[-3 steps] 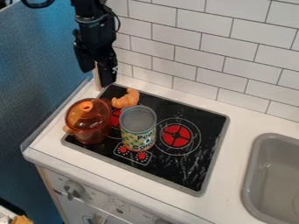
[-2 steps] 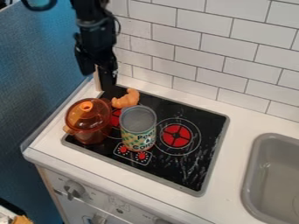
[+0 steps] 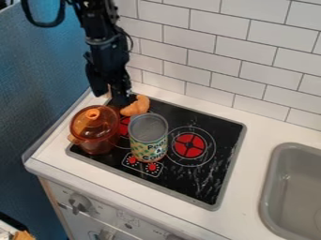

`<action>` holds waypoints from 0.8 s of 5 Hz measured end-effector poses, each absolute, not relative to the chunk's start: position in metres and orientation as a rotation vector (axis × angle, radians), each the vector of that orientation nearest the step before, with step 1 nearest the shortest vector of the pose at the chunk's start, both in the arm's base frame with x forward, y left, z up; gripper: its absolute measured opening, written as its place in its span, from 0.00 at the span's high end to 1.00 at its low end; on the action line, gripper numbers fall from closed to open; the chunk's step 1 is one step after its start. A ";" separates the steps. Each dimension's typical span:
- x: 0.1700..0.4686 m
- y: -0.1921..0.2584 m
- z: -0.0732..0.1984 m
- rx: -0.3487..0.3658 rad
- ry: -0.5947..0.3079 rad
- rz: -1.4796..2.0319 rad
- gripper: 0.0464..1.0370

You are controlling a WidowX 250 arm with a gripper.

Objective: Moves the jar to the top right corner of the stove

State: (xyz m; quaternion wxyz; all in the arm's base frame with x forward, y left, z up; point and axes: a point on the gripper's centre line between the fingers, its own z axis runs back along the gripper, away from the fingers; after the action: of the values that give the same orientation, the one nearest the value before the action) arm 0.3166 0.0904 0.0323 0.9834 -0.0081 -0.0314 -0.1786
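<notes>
With the black gripper [image 3: 119,97] low over the stove's far left corner, just beside an orange croissant [image 3: 136,106] (hard to tell whether wide or narrow, or touching it). Nearest, a knob [image 3: 79,203] on the white front; then, on the black stove [image 3: 194,187], the open-topped, patterned jar [image 3: 149,136] upright just beyond the red dials [image 3: 152,167], between the orange lidded pot [image 3: 94,130] to the left and a red burner [image 3: 189,145] to the right. Off to the right, a grey sink [image 3: 294,187]; farthest back, white tiles [image 3: 213,56].
</notes>
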 end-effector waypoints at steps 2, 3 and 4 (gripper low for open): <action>0.299 0.061 0.045 0.043 -0.122 -0.553 0.04; 0.291 0.050 0.039 0.083 -0.109 -0.650 0.04; 0.284 0.050 0.029 0.074 -0.034 -0.685 0.04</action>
State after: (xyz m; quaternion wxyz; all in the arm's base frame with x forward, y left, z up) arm 0.2844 0.0499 0.0292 0.9411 0.0364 -0.0168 -0.3356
